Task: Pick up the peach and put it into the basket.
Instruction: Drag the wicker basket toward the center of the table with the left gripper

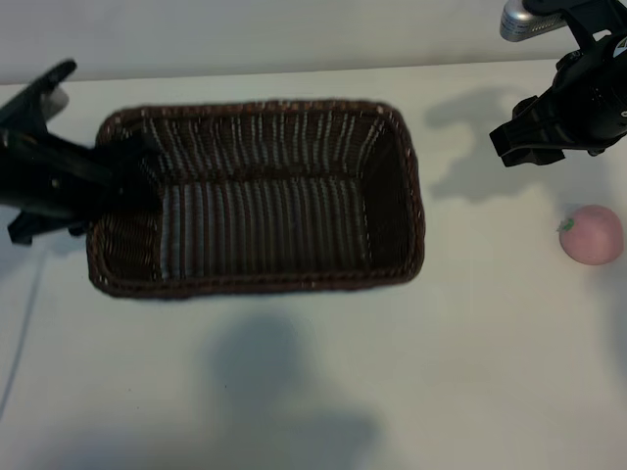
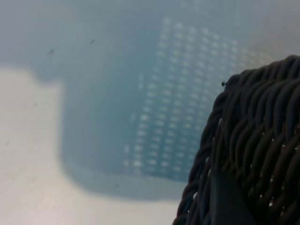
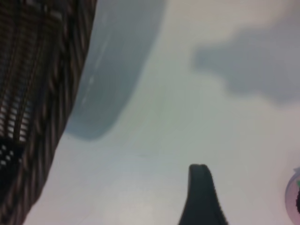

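The dark-brown wicker basket stands left of the table's middle, and nothing lies in it. The pale-pink peach rests on the table at the far right, its green stem mark facing the basket. My left gripper reaches over the basket's left end, shut on the braided wall there. In the left wrist view one dark finger lies against the weave of the basket. My right gripper hangs open above the table behind the peach, apart from it. Its wrist view shows one finger and the peach at the edge.
The white table top runs wide in front of the basket and between basket and peach. A silver part of the rig sits at the back right. The basket's corner also shows in the right wrist view.
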